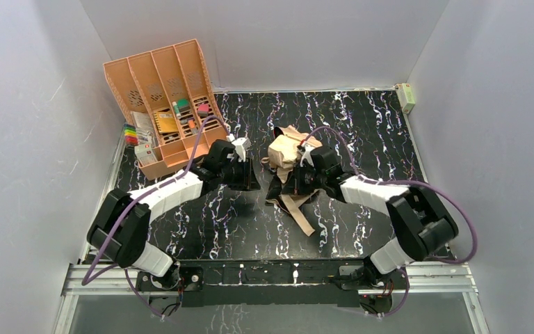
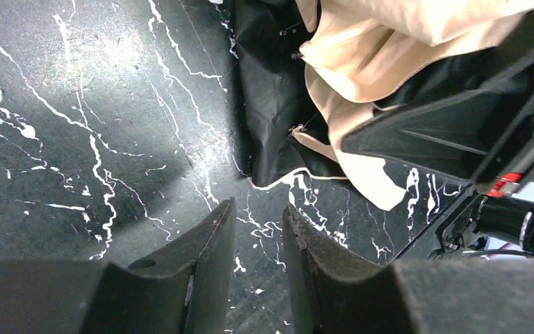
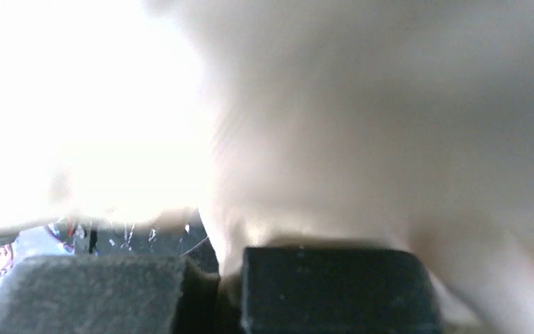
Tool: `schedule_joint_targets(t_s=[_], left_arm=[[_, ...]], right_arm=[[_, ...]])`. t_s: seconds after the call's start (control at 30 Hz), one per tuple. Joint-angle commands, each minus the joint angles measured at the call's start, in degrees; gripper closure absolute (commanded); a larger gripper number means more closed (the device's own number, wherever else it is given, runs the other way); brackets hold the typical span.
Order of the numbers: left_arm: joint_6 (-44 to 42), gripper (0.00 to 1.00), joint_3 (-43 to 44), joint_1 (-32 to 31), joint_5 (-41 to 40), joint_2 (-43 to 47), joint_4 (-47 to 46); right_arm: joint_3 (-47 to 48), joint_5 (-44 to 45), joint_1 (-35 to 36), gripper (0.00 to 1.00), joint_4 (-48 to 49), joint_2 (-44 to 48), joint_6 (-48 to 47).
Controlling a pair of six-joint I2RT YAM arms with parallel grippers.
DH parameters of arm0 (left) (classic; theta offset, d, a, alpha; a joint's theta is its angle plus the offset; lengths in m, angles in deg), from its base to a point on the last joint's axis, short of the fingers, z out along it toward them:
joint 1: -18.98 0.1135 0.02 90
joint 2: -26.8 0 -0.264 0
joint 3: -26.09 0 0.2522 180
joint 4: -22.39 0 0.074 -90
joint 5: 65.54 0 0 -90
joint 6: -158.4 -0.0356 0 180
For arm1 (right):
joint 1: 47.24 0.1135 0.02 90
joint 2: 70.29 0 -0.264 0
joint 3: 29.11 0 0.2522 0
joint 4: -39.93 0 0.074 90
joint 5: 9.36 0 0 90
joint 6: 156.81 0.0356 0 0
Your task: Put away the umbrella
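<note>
**Top external view:** The umbrella [image 1: 286, 149] is lying crumpled at mid-table on the black marbled tabletop [image 1: 375, 132]. Its canopy is hanging loose and its fabric strap [image 1: 304, 217] is trailing toward the near edge. The right gripper [image 1: 293, 177] is pressing into the umbrella. The left gripper [image 1: 250, 174] is hovering just beside it. The orange slotted organizer [image 1: 160, 83] is standing well apart at the far left. Judgement: the task is looking early, with the canopy ungathered, the strap unfastened and nothing stowed.

**Left wrist view:** The jaws are sitting nearly together with a narrow gap, grasping nothing, over bare tabletop near the umbrella's dark lining.

**Right wrist view:** Blurred peach fabric is filling the frame. The jaws are appearing clenched on a fold of it.

**Writing:** Nothing legible is showing, and any labels in the organizer are too small to read.
</note>
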Motion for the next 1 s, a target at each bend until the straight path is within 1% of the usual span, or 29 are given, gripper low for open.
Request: schedule_joint_targets(t_s=[0.0, 0.13, 0.27, 0.3, 0.37, 0.47, 0.6, 0.8, 0.9, 0.93, 0.97], left_arm=[[1.27, 0.69, -1.19, -0.16, 1.71, 3.74, -0.17], [3.35, 0.67, -1.27, -0.78, 3.74, 4.40, -1.48], [3.03, 0.65, -0.68, -3.29, 2.24, 3.86, -1.53], [2.62, 0.64, 0.01, -4.76, 1.31, 2.35, -1.53], [2.82, 0.63, 0.52, -5.64, 0.97, 1.19, -1.50], [3.43, 0.62, 1.00, -6.77, 0.50, 0.17, -2.31], [4.17, 0.60, 1.02, -7.56, -0.05, -0.13, -3.93], [4.45, 0.56, 1.03, -7.61, -0.76, -1.23, -5.06], [4.63, 0.55, 2.08, -7.61, -0.57, -2.56, -5.58], [4.56, 0.55, 2.50, -7.61, -0.49, -3.01, -5.58], [4.55, 0.55, 2.81, -7.61, -0.49, -3.17, -5.59]], right_arm=[[-1.40, 3.76, 0.03, 1.00, -8.29, 10.52, 1.27], [-1.97, 1.75, 0.00, 1.00, -23.37, 18.46, 1.45], [-2.46, 0.71, 0.05, 1.00, -36.24, 24.56, 2.47], [-2.96, 0.86, 0.05, 1.00, -42.08, 26.98, 4.16], [-2.87, 0.72, 0.03, 1.00, -46.91, 27.52, 4.90], [-3.02, -0.67, 0.00, 1.00, -50.96, 26.66, 5.47], [-3.82, -2.90, 0.05, 1.00, -53.74, 25.54, 4.82], [-1.88, -1.57, 0.03, 1.00, -59.64, 26.01, 2.88], [-1.82, -0.19, 0.05, 0.92, -60.43, 25.65, 1.96], [-1.20, 0.37, 0.05, 0.88, -60.97, 25.57, 1.72], [-0.11, 1.71, 0.01, 0.81, -61.26, 25.87, 1.62]])
